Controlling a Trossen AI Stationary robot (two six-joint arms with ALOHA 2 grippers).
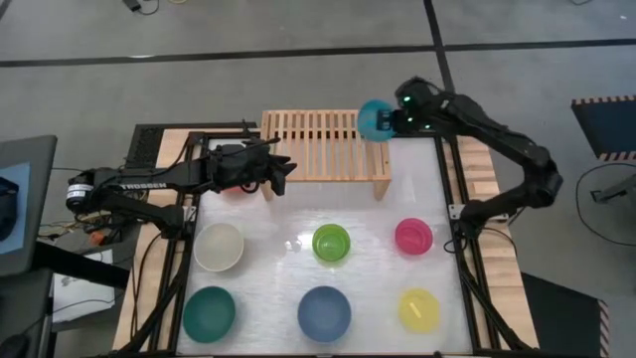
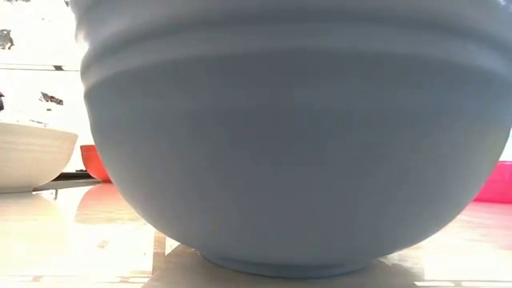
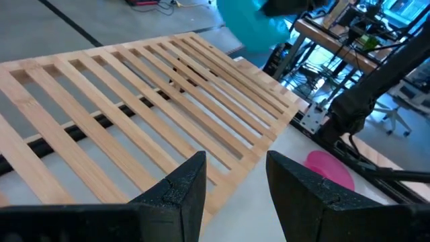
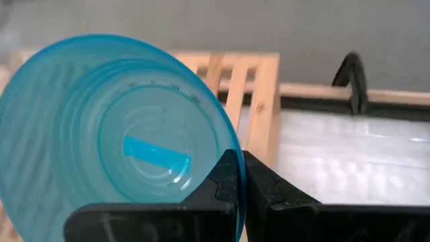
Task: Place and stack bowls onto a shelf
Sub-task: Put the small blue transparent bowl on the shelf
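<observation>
High view: the right arm is seen bent at the elbow and stretched toward the far right end of the shelf (image 1: pixel 323 146), where the right claw (image 1: pixel 390 121) is held above the slats. A cyan bowl (image 1: pixel 374 119) is pinched by its rim between the 2 fingers, which are pressed together on it; in the right wrist view the bowl (image 4: pixel 114 141) is shown tilted on edge, its inside turned to the camera, with the shelf's corner (image 4: pixel 262 94) behind it.

The left arm is laid out nearly level across the left side of the surface (image 1: pixel 288 249), its left claw (image 1: pixel 280 174) placed at the shelf's near left edge. In the left wrist view the left claw (image 3: pixel 235 181) is shown spread, with nothing between its fingers, and the slatted top (image 3: pixel 134 114) lies just ahead.

A red bowl (image 2: pixel 96 162) is partly hidden under the left arm. On the surface, 6 bowls are set in 2 rows: cream (image 1: pixel 219 247), lime green (image 1: pixel 332 243) and magenta (image 1: pixel 413 237) nearer the shelf, then dark green (image 1: pixel 209 312), blue (image 1: pixel 324 313) and yellow (image 1: pixel 418 309). The low view is almost filled by the blue bowl (image 2: pixel 296 144).
</observation>
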